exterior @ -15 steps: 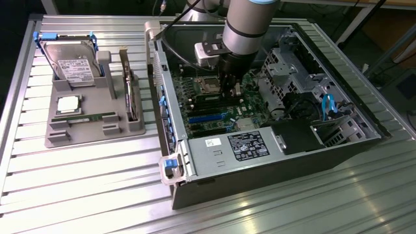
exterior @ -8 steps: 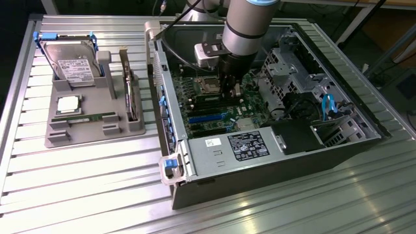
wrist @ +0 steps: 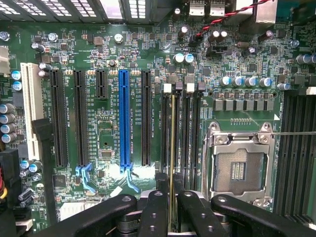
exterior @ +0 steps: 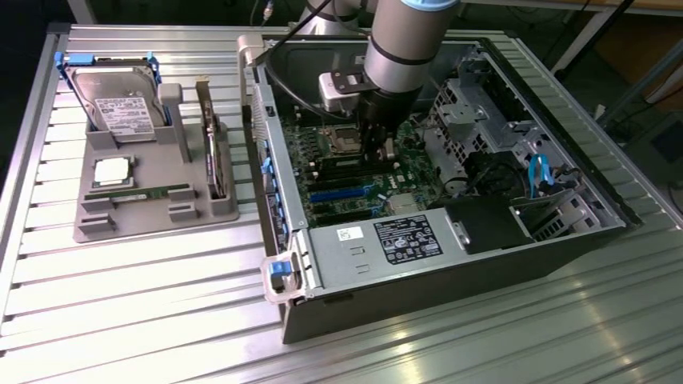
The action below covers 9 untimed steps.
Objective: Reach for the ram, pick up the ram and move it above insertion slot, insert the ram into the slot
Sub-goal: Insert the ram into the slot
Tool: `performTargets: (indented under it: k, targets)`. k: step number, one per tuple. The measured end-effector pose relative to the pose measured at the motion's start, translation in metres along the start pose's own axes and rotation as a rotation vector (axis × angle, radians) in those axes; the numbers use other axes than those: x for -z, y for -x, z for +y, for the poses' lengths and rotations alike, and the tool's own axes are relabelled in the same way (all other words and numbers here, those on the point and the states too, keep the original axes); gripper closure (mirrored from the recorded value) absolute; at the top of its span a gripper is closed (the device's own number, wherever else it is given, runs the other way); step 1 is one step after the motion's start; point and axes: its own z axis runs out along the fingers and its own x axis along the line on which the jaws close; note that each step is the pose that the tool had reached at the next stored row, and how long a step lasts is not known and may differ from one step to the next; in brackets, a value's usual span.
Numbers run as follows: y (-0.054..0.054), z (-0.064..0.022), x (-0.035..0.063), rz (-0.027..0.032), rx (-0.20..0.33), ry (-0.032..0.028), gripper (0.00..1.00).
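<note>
My gripper (exterior: 379,148) reaches down inside the open computer case, over the green motherboard (exterior: 353,180). In the wrist view the gripper (wrist: 172,190) is shut on the ram (wrist: 172,143), which I see edge-on as a thin pale-green line between the black fingers (wrist: 154,207). The ram runs lengthwise along the group of parallel black memory slots (wrist: 187,128) with pale end clips (wrist: 167,88), beside the silver processor socket (wrist: 239,165). It lines up with one slot near the group's edge. Whether its lower edge touches the slot I cannot tell.
The blue expansion socket (wrist: 124,118) and black sockets lie beside the memory slots. The case's walls (exterior: 280,184), drive cage (exterior: 469,104) and power supply (exterior: 401,240) surround the board. A grey tray (exterior: 149,200) at the exterior view's left holds a hard drive, a processor and a green stick.
</note>
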Motion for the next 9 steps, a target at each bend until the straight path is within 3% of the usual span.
performTargets:
  k: [9]
  targets:
    - [-0.0001,0.0001,-0.0019,0.0001,0.0,0.0,0.86]
